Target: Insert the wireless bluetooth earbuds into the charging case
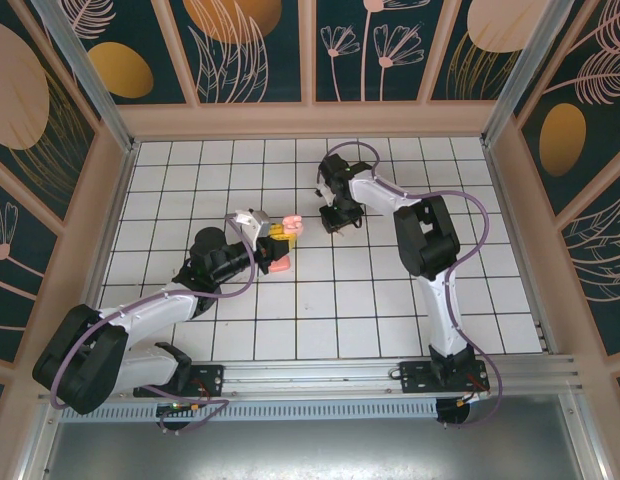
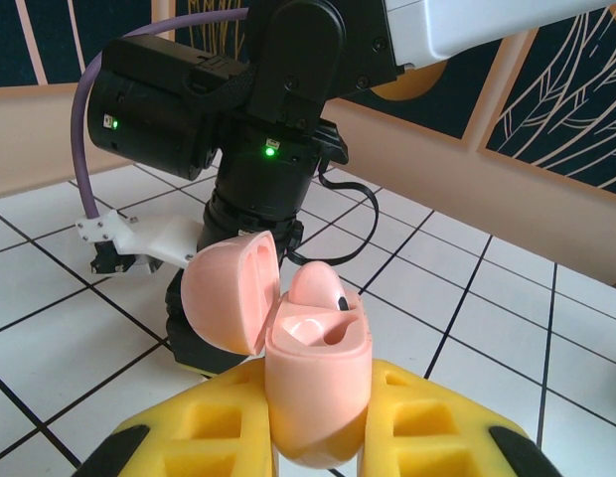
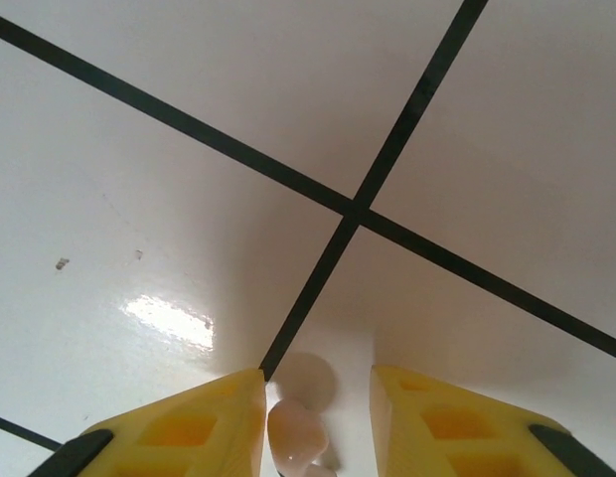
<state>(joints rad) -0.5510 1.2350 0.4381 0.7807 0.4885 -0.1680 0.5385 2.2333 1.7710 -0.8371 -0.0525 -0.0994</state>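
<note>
My left gripper (image 2: 318, 417) is shut on the pale pink charging case (image 2: 318, 373), holding it upright between the yellow fingers (image 2: 214, 427). Its lid (image 2: 229, 293) hangs open to the left. One earbud (image 2: 318, 286) sits in the far slot, and the near slot is empty. From above, the case (image 1: 292, 227) is near the floor's middle, at the left gripper (image 1: 280, 233). My right gripper (image 1: 338, 220) points down at the floor just right of the case. In the right wrist view a second earbud (image 3: 295, 437) lies on the tile between the fingers of the right gripper (image 3: 318, 393). It touches the left finger (image 3: 204, 422), with a gap to the right one.
A salmon pink piece (image 1: 278, 265) lies on the tiles just in front of the left gripper. The white tiled floor (image 1: 390, 300) is walled on three sides by wooden panels. A metal rail (image 1: 340, 385) runs along the near edge by the arm bases.
</note>
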